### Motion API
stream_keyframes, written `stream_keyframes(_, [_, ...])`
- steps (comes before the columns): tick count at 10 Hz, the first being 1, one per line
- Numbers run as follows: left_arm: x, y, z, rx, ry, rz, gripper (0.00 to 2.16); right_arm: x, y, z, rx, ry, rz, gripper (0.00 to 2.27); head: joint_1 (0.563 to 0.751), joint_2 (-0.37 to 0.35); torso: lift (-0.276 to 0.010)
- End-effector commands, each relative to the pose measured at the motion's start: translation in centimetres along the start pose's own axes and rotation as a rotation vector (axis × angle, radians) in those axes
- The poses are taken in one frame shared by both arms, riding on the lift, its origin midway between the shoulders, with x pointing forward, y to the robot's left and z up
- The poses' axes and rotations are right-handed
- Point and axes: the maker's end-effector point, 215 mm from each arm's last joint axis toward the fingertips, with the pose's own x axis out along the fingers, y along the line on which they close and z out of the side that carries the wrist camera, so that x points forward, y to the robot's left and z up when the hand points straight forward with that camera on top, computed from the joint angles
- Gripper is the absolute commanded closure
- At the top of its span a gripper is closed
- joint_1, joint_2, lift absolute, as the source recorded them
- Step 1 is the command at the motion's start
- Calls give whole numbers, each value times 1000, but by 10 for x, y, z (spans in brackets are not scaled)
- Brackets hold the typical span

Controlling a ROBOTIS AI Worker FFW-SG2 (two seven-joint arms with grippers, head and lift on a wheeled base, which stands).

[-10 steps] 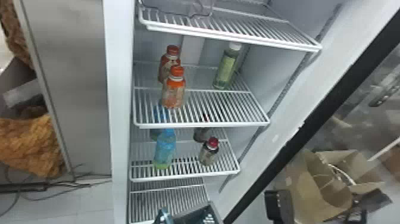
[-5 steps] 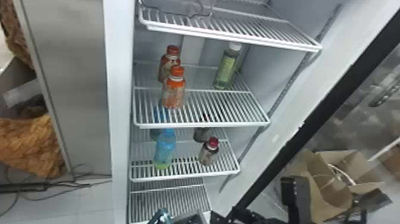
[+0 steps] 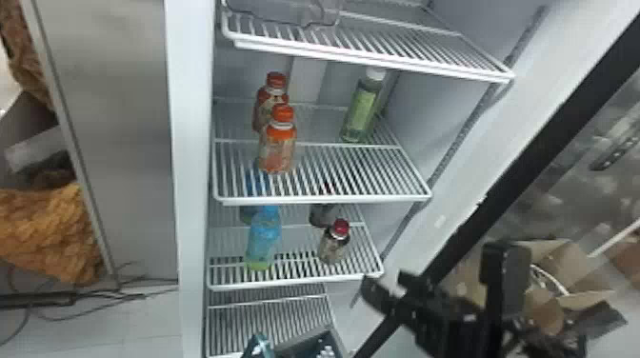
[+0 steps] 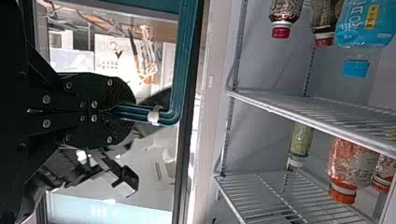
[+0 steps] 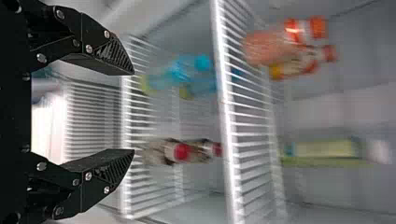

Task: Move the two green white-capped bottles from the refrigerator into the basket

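Observation:
My right gripper [image 3: 388, 286] stands at the lower right, in front of the open refrigerator and below the green white-capped bottle [image 3: 363, 108]. That bottle is upright toward the back right of the shelf with the orange-capped bottles. From the right wrist view, the gripper [image 5: 134, 112] is open with nothing between its fingers; the green bottle [image 5: 327, 150] is blurred beyond it. The basket [image 3: 339, 340] is partly cut off at the bottom edge, some pale items inside. In the left wrist view, my left gripper [image 4: 116, 111] is shut at its teal handle [image 4: 180, 65].
Two orange-capped bottles [image 3: 277, 147] stand left of the green one. On the shelf [image 3: 295, 285] below are blue bottles [image 3: 264, 235] and dark-red-capped bottles [image 3: 334, 245]. Another wire shelf [image 3: 381, 61] hangs above. The door's black frame [image 3: 538, 176] slants along the right, with cardboard boxes [image 3: 562, 266] beyond.
The right arm has risen from the bottom edge, and its gripper now shows higher, near the refrigerator's opening. The basket has shifted only slightly. The bottles on the shelves have not moved.

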Motion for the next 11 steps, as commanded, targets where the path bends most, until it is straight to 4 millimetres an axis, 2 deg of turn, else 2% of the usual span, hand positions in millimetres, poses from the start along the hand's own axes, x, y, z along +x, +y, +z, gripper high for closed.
stream_keyframes(1, [-1,0,2,2,-4,1,1214,22,-24,46,-28,-172,-34,481,695,-350,-4])
stream_keyframes(3, [-1,0,1,-2,-5,0,1214,44,-49,82,-39,-328,-50,387,695,-350,-4])
stream_keyframes(6, [-1,0,1,-2,-5,1,1216,73,-67,112,-76,-451,-37,108,695,-350,-4])
stream_keyframes(9, [0,-1,1,0,-1,-2,1214,98,-75,142,-64,-547,-25,61,695,-350,-4])
stream_keyframes(11, [1,-1,2,3,0,-1,1214,132,-67,156,-32,-588,27,59,695,-350,-4])
